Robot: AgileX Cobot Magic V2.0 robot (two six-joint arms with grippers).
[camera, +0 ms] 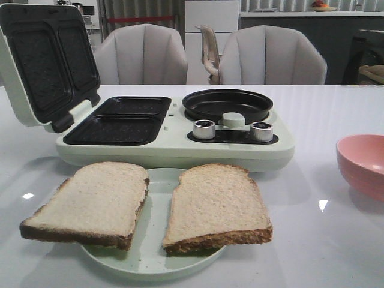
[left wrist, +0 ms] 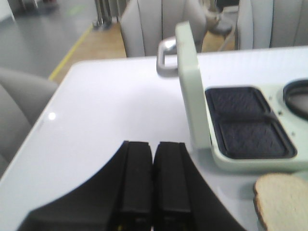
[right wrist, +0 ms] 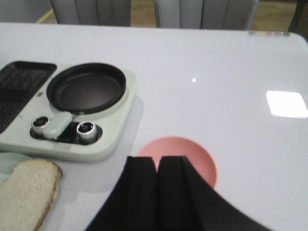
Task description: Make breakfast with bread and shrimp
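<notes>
In the front view neither arm shows, and the pink bowl [camera: 363, 163] at the right edge is cut off by the frame. Its inside is hard to judge: in the right wrist view the right pincer [right wrist: 156, 166], its black fingers nearly closed, covers the bowl's near part, and the pink floor that shows looks bare, so the shrimp cannot be made out anywhere. The left pincer [left wrist: 153, 154] is likewise nearly closed, low in its frame over bare white table [camera: 336, 108].

The bread sits low in the front view: a left slice [camera: 90, 203] and a right slice [camera: 215, 207] lie flat side by side on a pale green plate [camera: 157, 180], both overhanging its rim. Just behind the plate stands a pale green breakfast maker [camera: 174, 129], its sandwich lid [camera: 48, 60] raised at the upper left, a round black pan [camera: 227, 105] on its right half and two silver knobs [camera: 204, 129] in front of the pan. Grey chairs [camera: 143, 55] stand behind the table
</notes>
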